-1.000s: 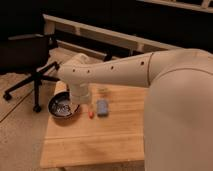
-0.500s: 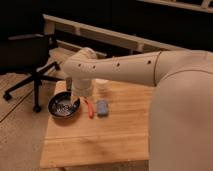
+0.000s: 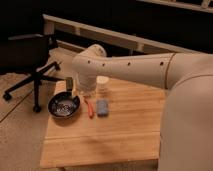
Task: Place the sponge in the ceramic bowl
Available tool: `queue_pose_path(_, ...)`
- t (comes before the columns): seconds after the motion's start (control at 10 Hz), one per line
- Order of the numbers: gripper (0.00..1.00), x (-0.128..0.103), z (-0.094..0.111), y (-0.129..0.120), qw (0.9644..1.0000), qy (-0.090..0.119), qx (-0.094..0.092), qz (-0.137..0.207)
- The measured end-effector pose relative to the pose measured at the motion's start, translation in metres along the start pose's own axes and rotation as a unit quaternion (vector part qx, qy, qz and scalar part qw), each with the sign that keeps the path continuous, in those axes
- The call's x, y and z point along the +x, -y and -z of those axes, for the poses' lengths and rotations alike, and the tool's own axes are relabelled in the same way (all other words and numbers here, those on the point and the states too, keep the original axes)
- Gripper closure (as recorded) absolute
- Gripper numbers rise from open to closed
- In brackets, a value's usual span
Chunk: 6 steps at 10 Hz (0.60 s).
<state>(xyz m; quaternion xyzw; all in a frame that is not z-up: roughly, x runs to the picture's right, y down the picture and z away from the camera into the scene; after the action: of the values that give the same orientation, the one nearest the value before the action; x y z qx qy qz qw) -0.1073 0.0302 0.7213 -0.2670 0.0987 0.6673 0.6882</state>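
The sponge (image 3: 102, 106), a small light-blue block, lies flat on the wooden table (image 3: 100, 142) near its middle. Left of it, past a thin orange-red tool (image 3: 90, 108), sits the ceramic bowl (image 3: 64, 106), dark with a speckled glossy inside and nothing in it. My gripper (image 3: 88, 89) hangs from the white arm's wrist above the back of the table, behind the tool and between bowl and sponge. It is open and holds nothing. It touches neither the sponge nor the bowl.
A pale cup (image 3: 102, 83) stands just right of the gripper, behind the sponge. A small dark block (image 3: 69, 83) stands behind the bowl. An office chair (image 3: 31, 62) is off the table's left side. My bulky white arm covers the right side.
The wrist and gripper have risen and drifted right and back from near the bowl. Sponge, bowl and tool have not moved.
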Motion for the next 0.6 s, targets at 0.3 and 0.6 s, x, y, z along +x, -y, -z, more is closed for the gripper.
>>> queue_pose_path(0.3, 0.35, 0.0, -0.011, 0.024, 0.9997, -0.011, 0.015, -0.018)
queue_pose_path(0.6, 0.35, -0.01, -0.011, 0.051, 0.9993, 0.003, 0.018, -0.031)
